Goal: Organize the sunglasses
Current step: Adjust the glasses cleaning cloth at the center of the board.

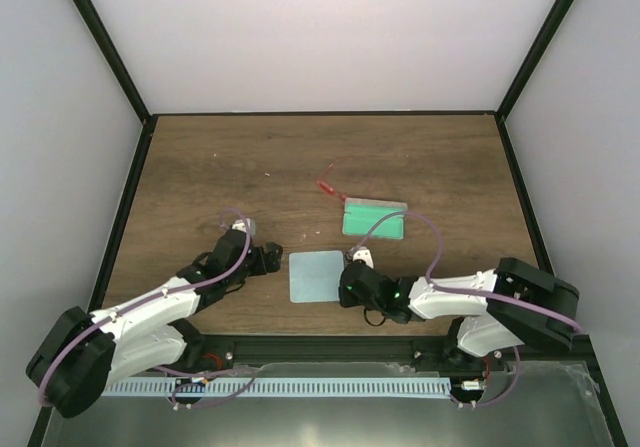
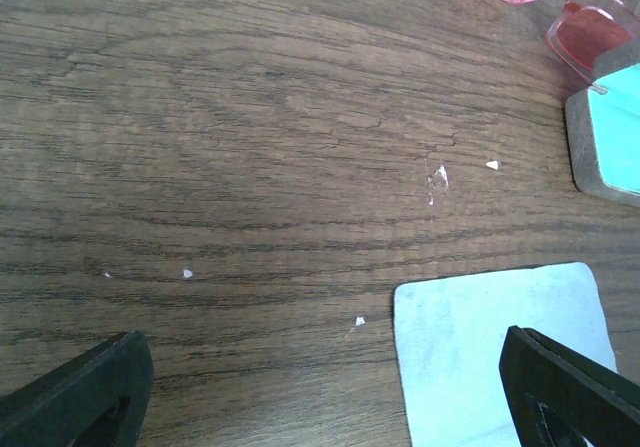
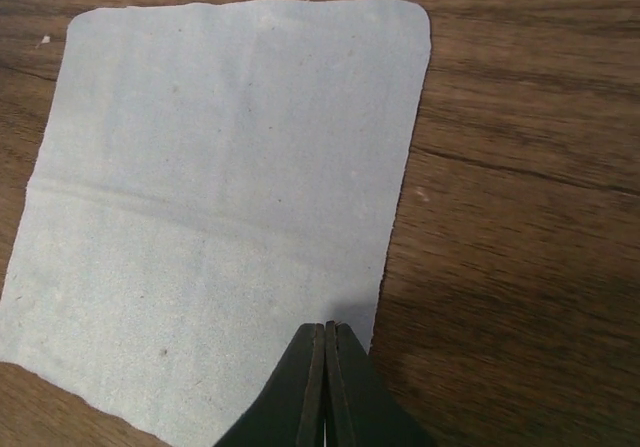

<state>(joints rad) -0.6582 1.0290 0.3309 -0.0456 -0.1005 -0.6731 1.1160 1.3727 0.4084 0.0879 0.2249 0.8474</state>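
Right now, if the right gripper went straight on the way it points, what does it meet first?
The blue cloth: the shut right gripper points across it, tips over its near edge. Touching or just above, I can't tell.

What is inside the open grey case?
Only green lining shows inside the case; the sunglasses lie outside by its corner. A purple cable hides a thin strip.

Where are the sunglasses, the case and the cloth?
sunglasses [image 2: 595, 35]: left wrist view, pink lens.
grey case [image 1: 356, 217]: top external view, green lining.
pale blue cloth [image 3: 220, 167]: right wrist view, its middle.
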